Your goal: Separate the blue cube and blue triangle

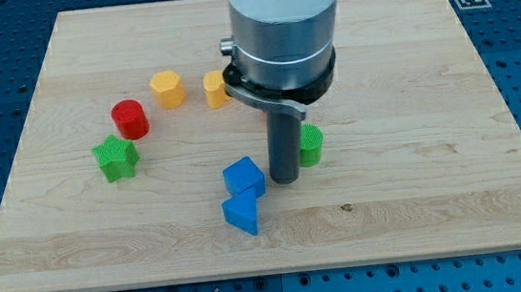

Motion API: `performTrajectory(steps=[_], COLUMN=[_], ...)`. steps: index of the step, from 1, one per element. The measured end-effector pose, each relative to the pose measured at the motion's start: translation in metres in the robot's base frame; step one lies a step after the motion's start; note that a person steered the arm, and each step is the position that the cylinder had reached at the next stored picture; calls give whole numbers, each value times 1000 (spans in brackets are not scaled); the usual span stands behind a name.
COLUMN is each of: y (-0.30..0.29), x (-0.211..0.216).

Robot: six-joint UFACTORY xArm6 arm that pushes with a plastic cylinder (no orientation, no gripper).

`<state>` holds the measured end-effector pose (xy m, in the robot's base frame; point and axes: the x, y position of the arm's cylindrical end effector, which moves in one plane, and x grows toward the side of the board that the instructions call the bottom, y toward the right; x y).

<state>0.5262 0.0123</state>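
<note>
My tip rests on the wooden board a little below its middle, just to the view's right of the blue cube. It is a bare rod with nothing that opens or closes and it grips nothing; from this angle I cannot tell whether it touches the cube's side or stands a hair off it.

The blue cube and the blue triangle lie together, the triangle directly toward the board's bottom edge from the cube, with their near faces touching or almost so. As I judge it, the separation is not yet done: the pair reads as one cluster, and the whole job of opening a gap is left.

From here a push toward the board's left edge would carry the cube away, though it may drag the triangle with it if the faces catch.

Other pieces sit clear of the pair. A green block, half hidden behind my rod, lies just to the view's right of it. Toward the left edge are a green star and a red cylinder. Two yellow blocks sit nearer the top edge, one partly behind my arm.
</note>
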Motion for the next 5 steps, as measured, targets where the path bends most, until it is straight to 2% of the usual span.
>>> performTrajectory(steps=[5], y=[-63], x=[7])
